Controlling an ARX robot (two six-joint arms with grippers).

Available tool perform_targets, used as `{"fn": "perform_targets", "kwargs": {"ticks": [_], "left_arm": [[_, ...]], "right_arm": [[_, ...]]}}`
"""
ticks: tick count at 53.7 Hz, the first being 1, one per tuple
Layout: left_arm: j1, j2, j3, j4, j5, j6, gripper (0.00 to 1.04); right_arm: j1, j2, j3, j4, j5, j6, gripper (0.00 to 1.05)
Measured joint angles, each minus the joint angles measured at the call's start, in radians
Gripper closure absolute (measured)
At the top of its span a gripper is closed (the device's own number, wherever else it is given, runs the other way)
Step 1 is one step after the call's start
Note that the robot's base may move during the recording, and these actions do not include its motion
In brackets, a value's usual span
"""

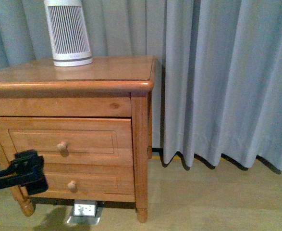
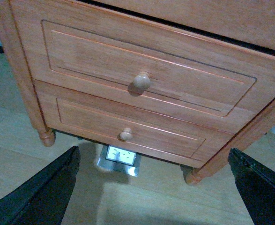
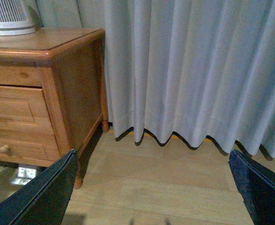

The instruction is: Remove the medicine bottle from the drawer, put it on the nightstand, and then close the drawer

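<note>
In the front view the nightstand [image 1: 68, 86] carries a white slatted device [image 1: 67, 31], the drawer [image 1: 64, 139] sits pushed in, and the left end effector [image 1: 35, 171] hangs low before the lower drawer [image 1: 92, 183]. The left wrist view shows its fingers [image 2: 39, 192] spread wide and empty. In the right wrist view the right end effector [image 3: 151, 187] is likewise wide open, holding nothing, over the floor [image 3: 142, 159] near the curtain [image 3: 189, 70].

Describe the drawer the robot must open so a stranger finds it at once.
Find the honey-brown nightstand left of the grey curtain. Two knobbed drawers sit in its front. Pick the upper drawer, taller than the lower drawer.
</note>
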Motion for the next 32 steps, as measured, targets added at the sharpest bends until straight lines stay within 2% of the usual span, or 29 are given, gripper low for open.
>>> {"fn": "perform_targets", "kwargs": {"ticks": [11, 23, 32], "left_arm": [[-0.020, 0.225, 0.213, 0.022, 0.049, 0.035, 0.07], [-0.004, 0.385, 0.433, 0.001, 0.092, 0.118, 0.07], [0.010, 0.455, 0.518, -0.014, 0.128, 0.206, 0.07]], "right_arm": [[0.000, 0.000, 0.000, 0.000, 0.000, 0.000, 0.07], [0.000, 0.000, 0.000, 0.000, 0.000, 0.000, 0.07], [0.000, 0.000, 0.000, 0.000, 0.000, 0.000, 0.07]]}}
